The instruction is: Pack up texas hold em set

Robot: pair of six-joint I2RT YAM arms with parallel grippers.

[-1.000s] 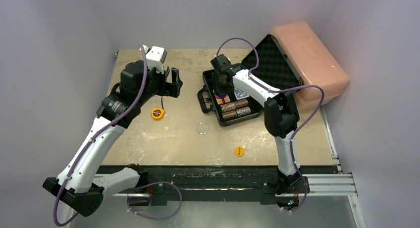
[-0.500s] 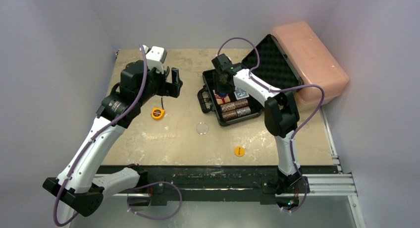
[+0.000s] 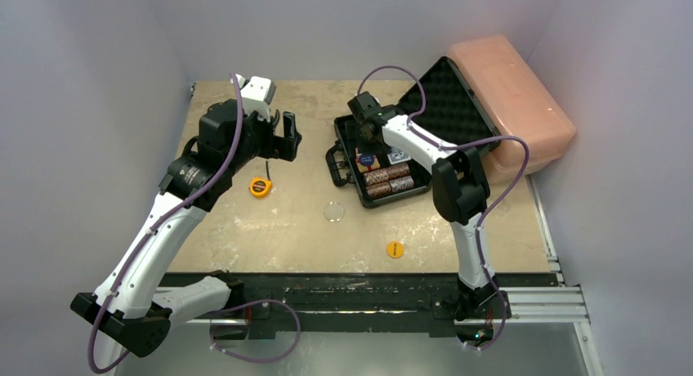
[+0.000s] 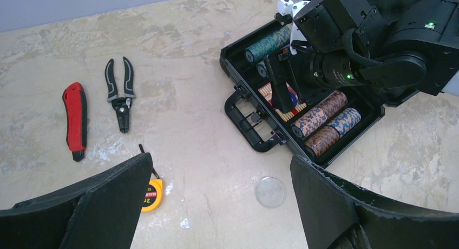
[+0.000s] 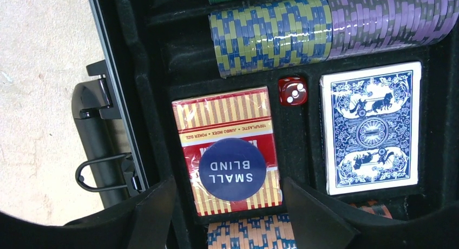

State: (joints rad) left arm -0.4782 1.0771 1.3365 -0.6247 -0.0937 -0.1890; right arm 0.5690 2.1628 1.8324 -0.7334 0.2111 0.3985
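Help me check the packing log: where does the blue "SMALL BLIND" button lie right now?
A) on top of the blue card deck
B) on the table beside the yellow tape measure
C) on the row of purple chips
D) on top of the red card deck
D: in the right wrist view the Small Blind button lies flat on the red card deck, while the blue card deck beside it is bare.

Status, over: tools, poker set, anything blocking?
Left tool open, over table; right tool open, over case. Small blind button lies on red deck. Clear button, yellow button loose on table; nothing blocking.
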